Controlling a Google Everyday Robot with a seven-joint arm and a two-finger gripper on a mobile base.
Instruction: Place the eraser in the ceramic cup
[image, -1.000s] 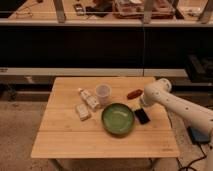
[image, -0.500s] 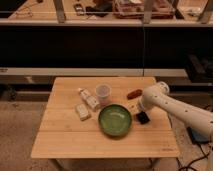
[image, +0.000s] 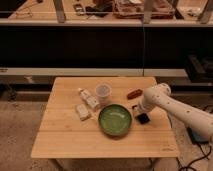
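Observation:
The eraser (image: 143, 118) is a flat black slab lying on the wooden table (image: 65, 140), just right of the green bowl. The ceramic cup (image: 103, 93) is small and whitish and stands upright behind the bowl, near the table's middle. My gripper (image: 137, 110) hangs from the white arm (image: 172, 107), which reaches in from the right. The gripper is low over the table, right at the eraser's upper left edge, between it and the bowl. I cannot tell whether it touches the eraser. The cup is about a bowl's width to the left of the gripper.
A wide green bowl (image: 115, 120) sits in front of the cup. Two whitish blocks (image: 90, 100) (image: 82, 111) lie left of the cup and bowl. A small reddish-brown oblong thing (image: 134, 93) lies behind the gripper. Dark shelving runs behind the table.
The arm's end has come down a little toward the eraser. The eraser and cup stay where they were; the bowl has slid a little to the left.

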